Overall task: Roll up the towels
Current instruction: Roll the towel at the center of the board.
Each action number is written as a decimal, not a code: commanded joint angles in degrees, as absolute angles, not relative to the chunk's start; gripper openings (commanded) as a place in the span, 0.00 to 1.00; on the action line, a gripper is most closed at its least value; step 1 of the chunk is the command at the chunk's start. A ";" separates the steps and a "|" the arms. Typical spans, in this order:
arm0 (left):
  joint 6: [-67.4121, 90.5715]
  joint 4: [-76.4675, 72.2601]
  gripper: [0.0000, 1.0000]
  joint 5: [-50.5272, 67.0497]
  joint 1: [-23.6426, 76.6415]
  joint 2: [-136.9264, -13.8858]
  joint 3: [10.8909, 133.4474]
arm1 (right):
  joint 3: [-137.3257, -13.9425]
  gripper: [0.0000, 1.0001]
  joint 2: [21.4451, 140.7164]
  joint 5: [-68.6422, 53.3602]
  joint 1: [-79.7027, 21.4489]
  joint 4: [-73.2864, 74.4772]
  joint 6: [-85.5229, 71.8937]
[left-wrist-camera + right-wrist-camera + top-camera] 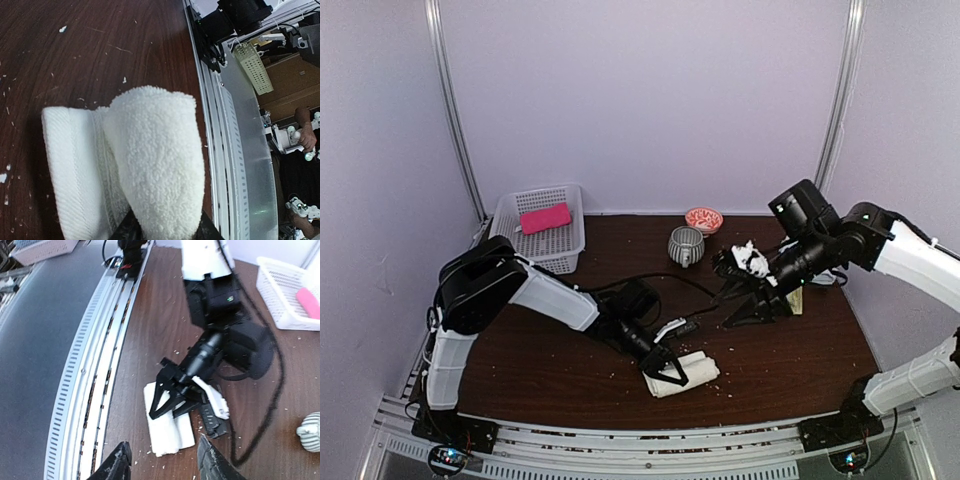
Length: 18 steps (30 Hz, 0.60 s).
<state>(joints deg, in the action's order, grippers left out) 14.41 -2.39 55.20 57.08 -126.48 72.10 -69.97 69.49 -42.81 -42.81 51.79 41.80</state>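
Soft even light falling on the surface (770, 350), cream-white towel (155, 165) glowing slightly overexposed, rail (245, 150) beside it glaring.

A robot lab cell. White panels (650, 100) box in the desk (790, 340), whose near edge carries a slotted metal rail (620, 445). Past that rail, off to the left claw's (167, 232) side, are cardboard (295, 85) and a person's hand (304, 132).

The 2 arms (555, 298) have white link covers, bulky black joints, black fingers (117, 465) and trailing black cables (272, 390).
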 commanded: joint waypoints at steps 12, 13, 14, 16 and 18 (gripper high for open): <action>15.12 5.69 0.35 53.43 56.88 -132.64 69.88 | -43.25 0.61 77.33 -0.11 -66.14 21.46 42.09; 15.12 5.83 0.36 53.15 56.87 -132.55 69.84 | -42.75 0.62 78.39 1.29 -66.71 19.89 42.02; 15.01 6.02 0.38 52.95 56.87 -132.50 69.87 | -42.57 0.62 79.47 2.17 -67.17 19.05 42.28; 14.87 6.34 0.40 52.67 56.87 -132.37 69.87 | -42.38 0.61 82.28 3.97 -67.72 17.25 42.42; 14.54 6.93 0.40 52.48 56.87 -132.39 70.17 | -42.02 0.60 84.20 5.18 -68.10 15.54 42.53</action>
